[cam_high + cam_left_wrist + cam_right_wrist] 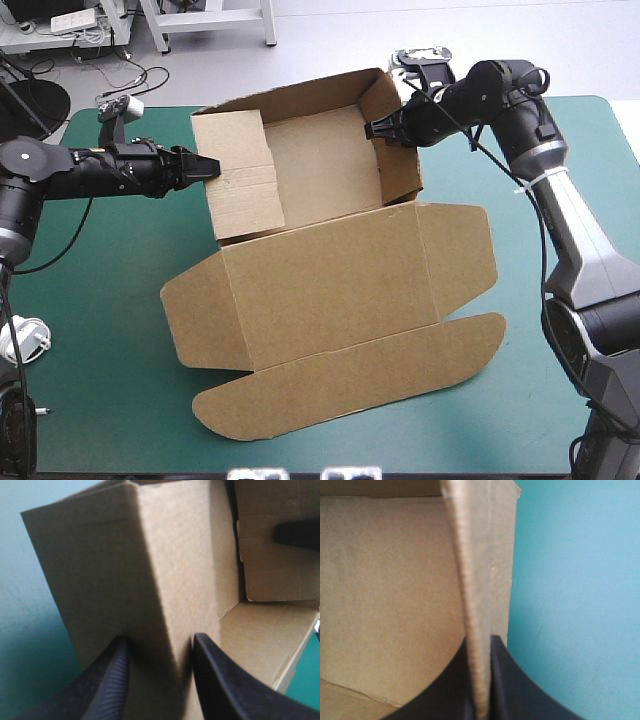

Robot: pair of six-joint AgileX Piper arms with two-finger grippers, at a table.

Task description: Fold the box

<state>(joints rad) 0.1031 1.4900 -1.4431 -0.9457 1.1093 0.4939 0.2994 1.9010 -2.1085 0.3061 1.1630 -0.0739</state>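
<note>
The brown box (330, 270) stands as an open tray at the table's middle, its walls raised and its lid with a rounded flap lying flat toward the front edge. At the tray's left wall, my left gripper (212, 168) is part open around the top fold, where a flap leans inward. In the left wrist view its fingers (117, 670) stand apart on both sides of that folded ridge (150, 580). My right gripper (378, 128) is shut on the right wall near the far corner. The board's edge (475, 605) runs between the fingers of my right gripper (480, 680).
Teal-green cover (100, 400) shows around the box on the left, front and right. A white coiled cord (25, 338) lies at the table's left edge. The other gripper's black fingertip (297, 532) shows across the tray in the left wrist view.
</note>
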